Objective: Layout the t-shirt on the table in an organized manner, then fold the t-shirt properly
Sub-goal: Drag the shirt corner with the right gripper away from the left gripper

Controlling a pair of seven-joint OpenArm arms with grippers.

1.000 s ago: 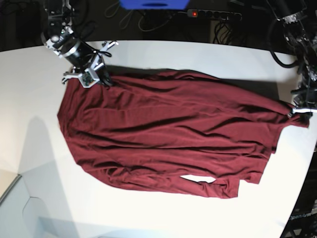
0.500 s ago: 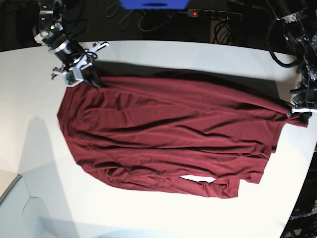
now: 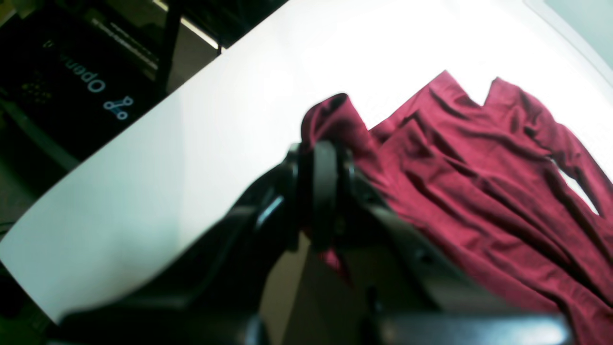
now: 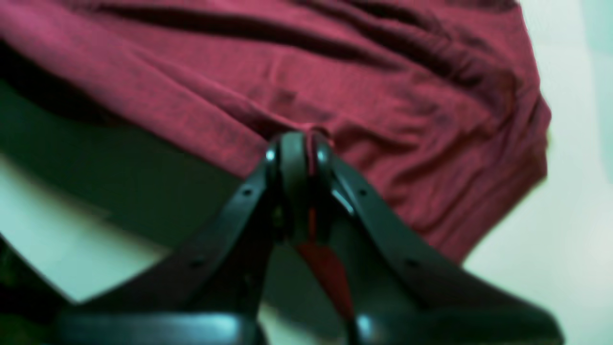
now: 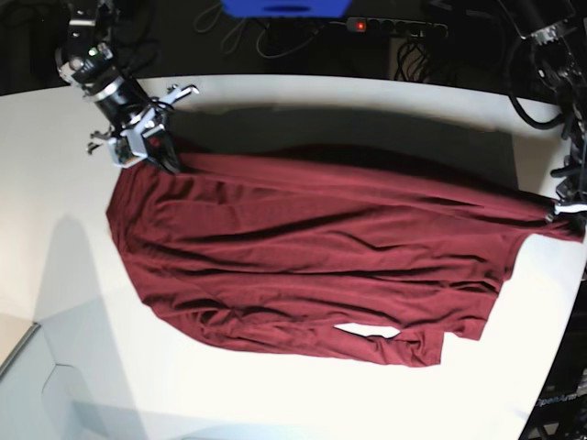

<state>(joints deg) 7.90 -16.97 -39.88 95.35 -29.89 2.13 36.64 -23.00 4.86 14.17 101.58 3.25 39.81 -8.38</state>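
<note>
The dark maroon t-shirt [image 5: 312,257] lies spread across the white table [image 5: 385,110], its far edge pulled taut and lifted between my two grippers, with a shadow under it. At the base view's upper left my right gripper [image 5: 158,153] is shut on a pinch of the t-shirt [image 4: 383,96], cloth showing between the fingers [image 4: 293,158]. My left gripper [image 5: 561,213] at the right table edge is shut on a corner of the t-shirt [image 3: 479,167], with a fold [image 3: 335,115] standing above the fingers [image 3: 324,167]. A sleeve bunches along the near hem [image 5: 404,344].
A power strip [image 5: 394,27] and cables lie behind the table's far edge, beside a blue object [image 5: 284,7]. The table's right edge [image 5: 559,367] curves in close to my left gripper. A lower grey surface [image 5: 37,385] sits at the near left.
My right gripper has moved to the left with the cloth, and my left has shifted slightly right. The shirt's far edge has risen and pulled straight between them.
</note>
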